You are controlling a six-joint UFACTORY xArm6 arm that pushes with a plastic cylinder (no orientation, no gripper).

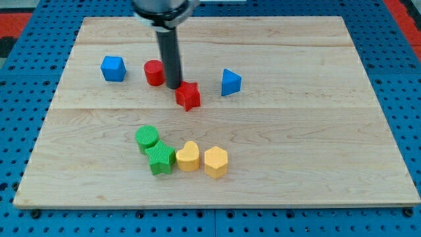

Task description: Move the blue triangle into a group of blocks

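- My tip (173, 86) sits on the wooden surface (296, 145), between the red cylinder (154, 72) at its left and the red star-shaped block (188, 96) just below and to its right; it looks very near both, though I cannot tell whether it touches either.
- The arm carries no gripper, only the dark rod, so there is nothing to stand apart or together.
- The blue triangle (230, 82) stands alone right of the red star-shaped block, apart from it and from my tip.
- A blue cube (113, 68) lies left of the red cylinder, near the view's left.
- Toward the view's bottom, four blocks cluster in a row: a green cylinder (147, 137), a green star-shaped block (160, 159) touching it, a yellow rounded block (188, 157) and a yellow hexagon (216, 162).
- That cluster lies well apart from the blue triangle.
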